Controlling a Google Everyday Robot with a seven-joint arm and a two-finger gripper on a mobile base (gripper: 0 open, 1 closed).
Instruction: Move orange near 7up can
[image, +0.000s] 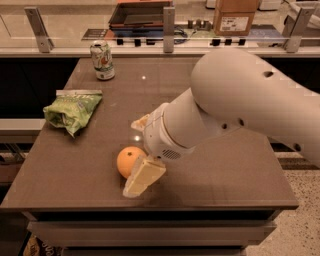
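Observation:
The orange (128, 160) lies on the dark brown table (225, 170) near its front edge, left of centre. The 7up can (102, 60) stands upright at the table's far left corner, well away from the orange. My gripper (138, 150) is at the orange's right side, low over the table. It is open: one cream finger (143, 177) lies in front of the orange and hides part of its near right side, the other finger (140, 122) is behind it. The big white arm hides the table's right middle.
A crumpled green chip bag (71, 111) lies at the table's left edge, between the can and the orange. A counter with a rail, a tray and a cardboard box (235, 16) runs behind the table. The table's front edge is close below the orange.

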